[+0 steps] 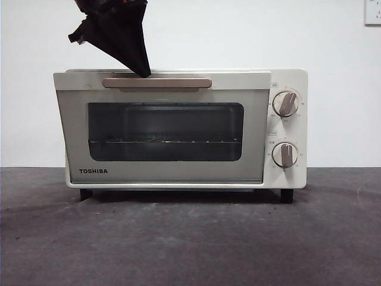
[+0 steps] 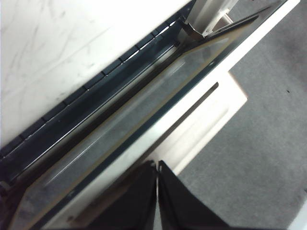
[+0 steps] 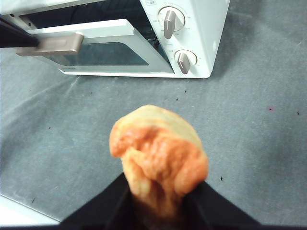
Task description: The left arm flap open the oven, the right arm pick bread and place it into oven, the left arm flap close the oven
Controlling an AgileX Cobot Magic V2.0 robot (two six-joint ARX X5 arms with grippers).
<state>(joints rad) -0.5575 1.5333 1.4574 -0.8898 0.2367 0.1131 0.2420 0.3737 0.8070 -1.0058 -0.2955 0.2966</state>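
Observation:
The cream-white oven (image 1: 286, 77) stands in the middle of the table with its glass door (image 1: 166, 131) tipped a little forward, a gap showing along its upper edge. My left gripper (image 1: 143, 70) comes down from above, jaws shut, its tip at the beige handle (image 1: 172, 83). In the left wrist view the left gripper (image 2: 157, 167) sits just over the door's top edge (image 2: 120, 129) and handle (image 2: 211, 115). My right gripper (image 3: 160, 191) is shut on the golden-orange bread (image 3: 158, 148), held above the mat in front of the oven (image 3: 206, 43).
Two knobs (image 1: 286, 103) sit on the oven's right panel. A wire rack (image 1: 166, 141) shows inside through the window. The dark grey mat (image 1: 190, 238) stretches in front of the oven, with a white wall behind.

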